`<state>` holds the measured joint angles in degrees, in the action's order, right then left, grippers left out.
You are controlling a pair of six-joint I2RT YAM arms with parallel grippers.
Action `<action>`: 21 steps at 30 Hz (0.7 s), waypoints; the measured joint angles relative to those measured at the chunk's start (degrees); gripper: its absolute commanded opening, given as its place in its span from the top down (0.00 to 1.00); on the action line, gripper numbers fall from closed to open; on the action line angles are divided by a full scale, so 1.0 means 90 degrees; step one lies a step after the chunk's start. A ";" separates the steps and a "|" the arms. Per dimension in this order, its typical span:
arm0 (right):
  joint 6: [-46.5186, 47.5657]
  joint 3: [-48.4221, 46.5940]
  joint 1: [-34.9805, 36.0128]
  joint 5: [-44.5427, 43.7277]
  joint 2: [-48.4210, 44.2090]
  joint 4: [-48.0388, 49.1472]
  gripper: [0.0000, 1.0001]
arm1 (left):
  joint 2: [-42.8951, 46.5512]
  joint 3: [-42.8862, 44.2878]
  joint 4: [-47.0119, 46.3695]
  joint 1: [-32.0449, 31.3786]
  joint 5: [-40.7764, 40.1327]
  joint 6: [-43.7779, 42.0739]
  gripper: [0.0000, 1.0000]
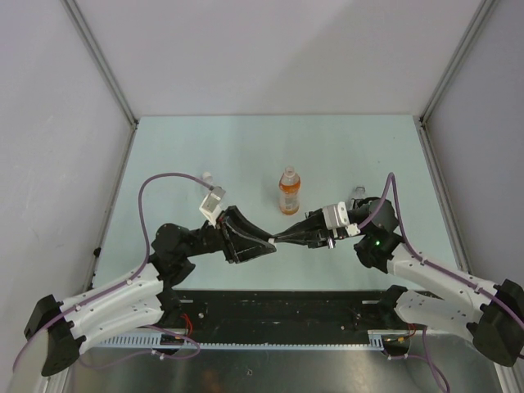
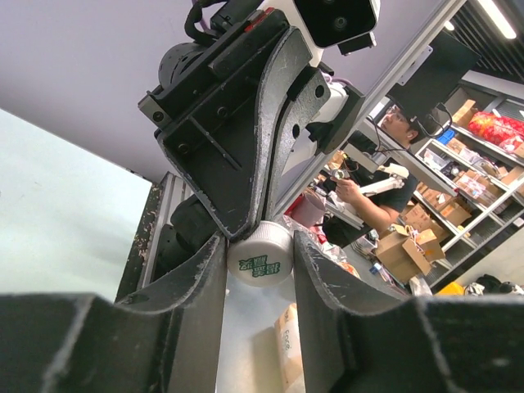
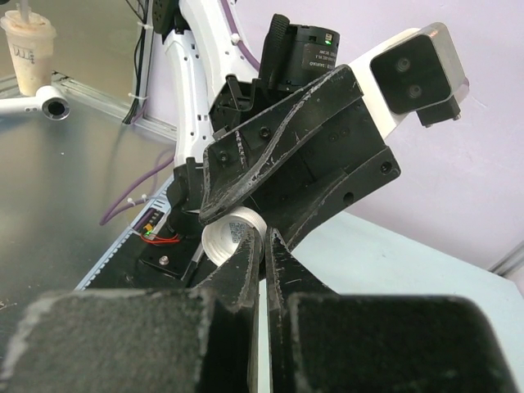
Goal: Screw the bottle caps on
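Closest to the lens in your left wrist view were the left gripper's (image 2: 260, 242) own fingers (image 2: 196, 303). The white cap (image 2: 260, 260) sat right between their tips, printed top facing back at that camera. Those fingers were spread just cap-wide and looked to be touching its side on both flanks, so I'd call that a pinch across the cap.

From the other side, your right gripper (image 3: 264, 236) had its fingers almost pressed together, with only a sliver between them and the tips at the cap's edge. It looked like it was nipping the thin wall at the open end, but the contact was half hidden. So the cap hung above the table (image 1: 205, 139), tip to tip between both arms. The orange bottle (image 1: 288, 191) stood upright just beyond where the fingertips met, touching neither gripper.

Handling-wise, my guess is that the cap's featherlight, stiff plastic, grippy on the side and slick on the flat top and thin rim. A rim pinch could let it swivel or pop out. Holding across the side with the open end pointing away from the palm, like the left fingers had it, should be the grip for twisting. The bottle looked light and tippy too, so grab it around the body first.
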<state>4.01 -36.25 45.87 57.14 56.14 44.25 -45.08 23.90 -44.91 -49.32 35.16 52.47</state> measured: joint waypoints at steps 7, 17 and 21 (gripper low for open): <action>0.0085 -0.0017 0.0005 0.0002 0.0007 -0.0012 0.94 | 0.0000 0.0000 -0.0005 0.0000 -0.0010 0.0000 0.70; 0.0464 -0.0032 0.0019 -0.0840 -0.0461 -0.0945 0.42 | 0.0189 0.0000 0.0151 -0.0015 -0.0296 -0.0163 0.77; 0.0619 -0.0032 0.0010 -0.1498 -0.1010 -0.1566 0.30 | 0.0481 0.0029 0.0748 -0.0041 -0.0755 -0.0427 0.79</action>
<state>9.58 -36.53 45.95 43.66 47.05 30.15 -40.75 24.16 -38.17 -49.69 28.36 48.62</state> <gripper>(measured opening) 0.620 0.373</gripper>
